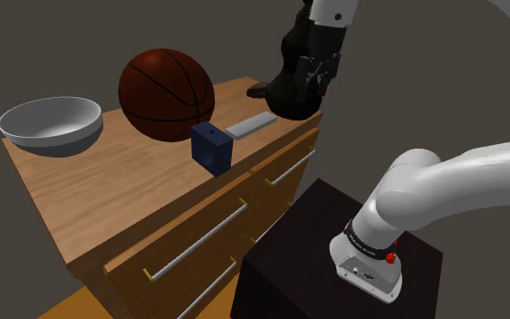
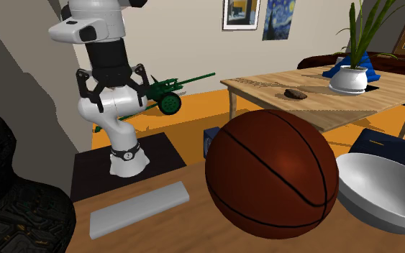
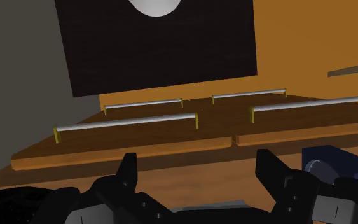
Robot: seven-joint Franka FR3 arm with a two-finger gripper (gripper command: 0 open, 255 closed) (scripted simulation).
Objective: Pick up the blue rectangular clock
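Blue clock (image 1: 212, 147), one — one basketball (image 1: 167, 94), one bowl (image 1: 51, 125)

Arm: glossy white rounded links (image 1: 479, 177) with dark joints. The section farthest from the jaws carries a black band with small white lettering (image 1: 370, 243), a red button (image 1: 390, 258) and a pale grey end plate (image 1: 366, 275). Directly behind the jaws: a black wrist housing (image 2: 111, 61) below a white link with dark round caps (image 2: 85, 30). Jaws are mostly black, with blocky, faceted fingers (image 3: 128, 173).
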